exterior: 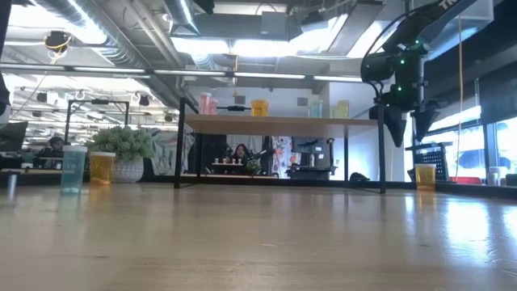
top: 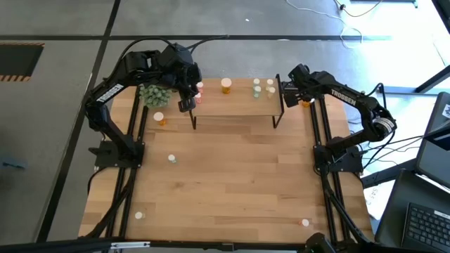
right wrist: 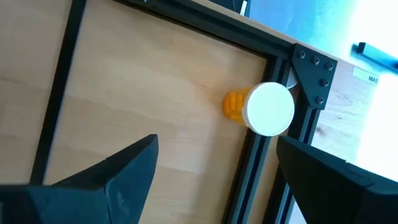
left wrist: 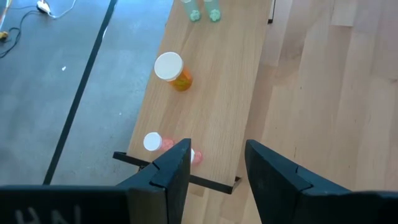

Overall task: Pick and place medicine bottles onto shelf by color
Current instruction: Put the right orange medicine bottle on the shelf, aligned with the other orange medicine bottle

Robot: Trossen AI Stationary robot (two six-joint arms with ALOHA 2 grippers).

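Observation:
The shelf (top: 235, 105) stands at the table's far edge. On its board stand two pink bottles (left wrist: 152, 142), an orange one (left wrist: 172, 70) and several pale green ones (top: 264, 88). My left gripper (left wrist: 217, 168) hovers open above the shelf's left end, near the pink bottles, with nothing between its fingers. My right gripper (right wrist: 217, 162) hangs open above an orange bottle (right wrist: 264, 109). This white-capped bottle stands upright on the table just right of the shelf. In the low view the right gripper (exterior: 408, 121) points down, well above that bottle (exterior: 425, 175).
A spiky green plant (top: 155, 93) sits left of the shelf, with an orange bottle (top: 160, 119) near it. A pale green bottle (top: 171, 159) stands farther toward the near edge. Two small bottles (top: 139, 215) (top: 305, 223) stand near the front. Black frame rails (right wrist: 261, 162) run along both table sides.

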